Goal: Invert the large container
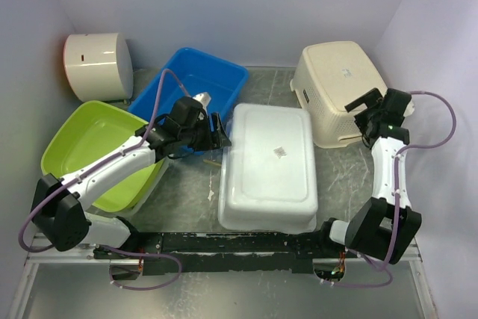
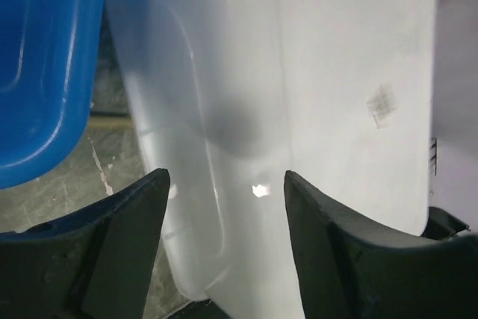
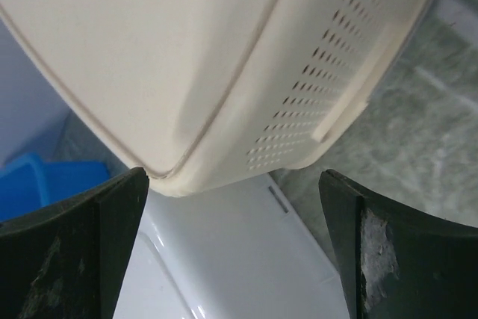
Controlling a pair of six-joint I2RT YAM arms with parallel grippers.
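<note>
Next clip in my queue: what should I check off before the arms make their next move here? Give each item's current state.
1. Large container base up, sticker on top: ok.
2. Left gripper open and empty, by the container's far left corner: ok.
3. Right gripper open and empty, at the cream basket: ok.
4. Blue tub apart from the container, gap seen in the left wrist view: ok.
5. Basket apart from the container: cannot tell.
6. Container rim flat on the table: cannot tell.
</note>
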